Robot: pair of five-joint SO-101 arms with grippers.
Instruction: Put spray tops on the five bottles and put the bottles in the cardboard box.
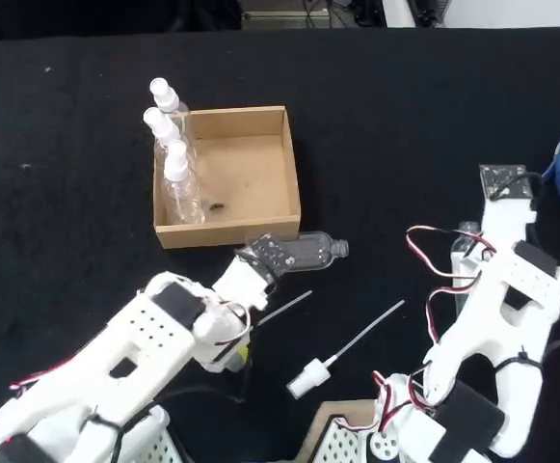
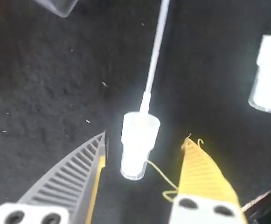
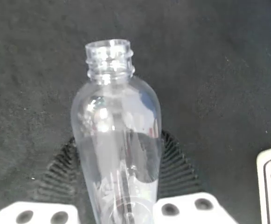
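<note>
Clasping clear round-shouldered bottle (image 3: 116,112) | right end effector (image 3: 121,140) | left (image 2: 145,140) straddles spray top (image 2: 137,147)

Cannot see the base of the bottle (image 3: 114,140), cropped between the right fingers (image 3: 179,163). Blurred between the left fingers (image 2: 79,172): a spray top (image 2: 137,144). Off to their side, cropped by the edge, a second spray top (image 2: 269,74). Ahead of the tips, a clear corner (image 2: 56,5), too little to name.
</note>
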